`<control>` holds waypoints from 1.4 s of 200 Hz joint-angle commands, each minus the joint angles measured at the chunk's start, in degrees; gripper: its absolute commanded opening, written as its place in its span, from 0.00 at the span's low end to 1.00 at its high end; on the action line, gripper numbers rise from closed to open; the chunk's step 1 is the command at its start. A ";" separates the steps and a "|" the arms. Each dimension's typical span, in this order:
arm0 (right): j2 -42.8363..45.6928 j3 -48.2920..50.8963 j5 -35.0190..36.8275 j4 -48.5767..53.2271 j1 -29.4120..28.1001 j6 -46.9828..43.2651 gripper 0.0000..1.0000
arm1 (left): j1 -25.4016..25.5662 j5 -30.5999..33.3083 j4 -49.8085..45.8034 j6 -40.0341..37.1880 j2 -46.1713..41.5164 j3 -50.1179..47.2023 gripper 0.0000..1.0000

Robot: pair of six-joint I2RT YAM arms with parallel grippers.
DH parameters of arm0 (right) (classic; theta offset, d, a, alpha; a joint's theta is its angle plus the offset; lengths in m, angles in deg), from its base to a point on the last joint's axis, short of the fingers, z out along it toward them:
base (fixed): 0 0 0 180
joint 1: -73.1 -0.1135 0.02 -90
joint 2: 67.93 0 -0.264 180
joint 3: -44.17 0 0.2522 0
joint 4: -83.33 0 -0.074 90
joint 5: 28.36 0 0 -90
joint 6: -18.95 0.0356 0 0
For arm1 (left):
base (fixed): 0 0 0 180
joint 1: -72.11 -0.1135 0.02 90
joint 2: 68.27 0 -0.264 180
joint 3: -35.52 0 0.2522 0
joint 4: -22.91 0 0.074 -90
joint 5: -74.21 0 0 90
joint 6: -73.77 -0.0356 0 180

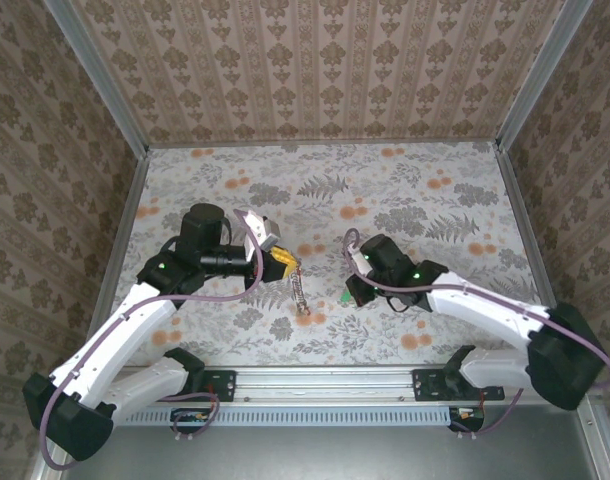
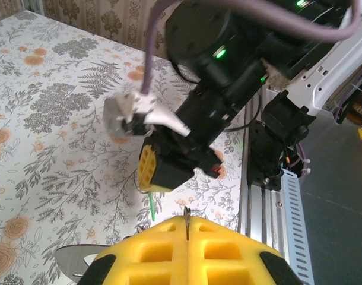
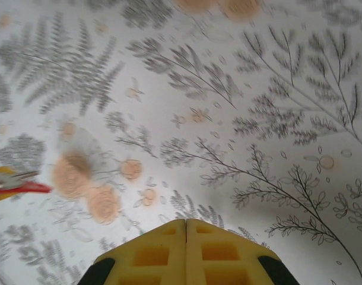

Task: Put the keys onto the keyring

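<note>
Left gripper (image 2: 187,224) pinches the keyring (image 1: 299,291) so it hangs free, while the right gripper (image 2: 147,170), just right, pinches a green key (image 2: 151,208), apparently for threading.

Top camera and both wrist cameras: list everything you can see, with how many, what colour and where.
keyring: one, grey metal, hanging from the left gripper over the table's middle.
green key: one, green, right at the right gripper's tips; whether it is gripped is unclear.
red key: one, red head, left edge of the right wrist view, beside a yellow piece I cannot identify.
table: one, grey and orange floral cover.
walls: three, beige patterned wallpaper, around the table.
rail: one, silver, along the near edge.
arms: two, white and black, left and right.
left gripper: yellow fingers, shut on the keyring.
right gripper: yellow fingers, shut.
</note>
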 commanded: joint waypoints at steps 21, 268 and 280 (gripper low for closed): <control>16.59 1.85 -11.57 -1.26 -2.68 -8.92 0.00 | 0.86 -2.33 -4.27 -4.27 1.11 3.90 0.00; -26.95 -20.11 5.68 30.44 -2.28 2.18 0.00 | -2.97 1.03 -7.38 -3.03 0.74 0.49 0.00; -28.53 -21.31 6.52 31.02 -2.48 1.82 0.00 | -3.25 0.88 -7.64 -3.12 0.68 0.47 0.00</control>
